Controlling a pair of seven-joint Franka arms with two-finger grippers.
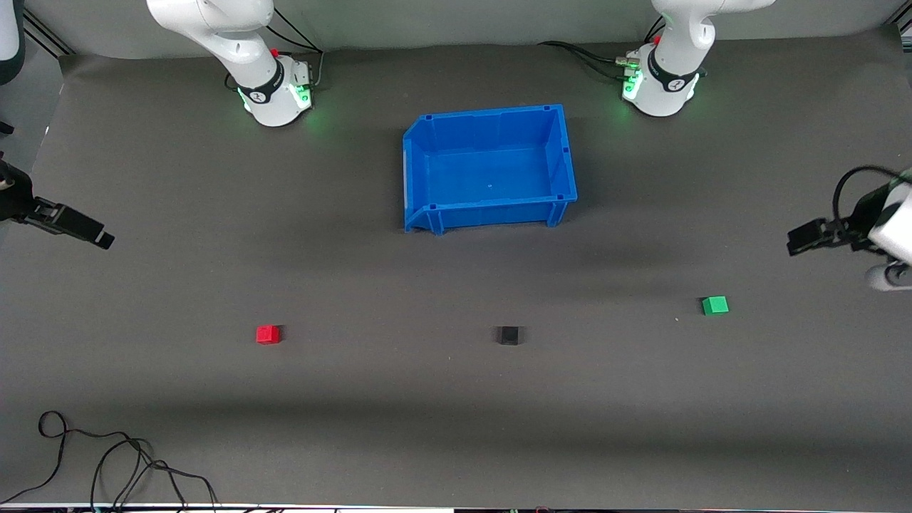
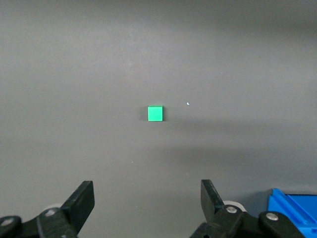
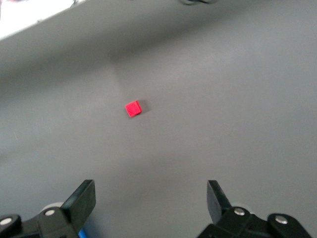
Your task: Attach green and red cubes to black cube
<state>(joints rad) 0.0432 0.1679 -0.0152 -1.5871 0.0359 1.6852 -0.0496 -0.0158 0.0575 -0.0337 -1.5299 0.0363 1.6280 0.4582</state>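
Sitting apart on the mat (image 1: 356,427): red cube (image 1: 268,334), black cube (image 1: 509,335), green cube (image 1: 714,305) — blue bin (image 1: 563,153) farther back; left gripper (image 2: 147,203) and right gripper (image 3: 151,201) hovering with jaws spread wide, empty.

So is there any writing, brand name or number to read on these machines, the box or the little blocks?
No readable text anywhere.
Black band on the right arm's base: a small white mark, too small to read.
Black band on the left arm's base: the same.
Blue bin, red cube, black cube, green cube: plain, no markings.
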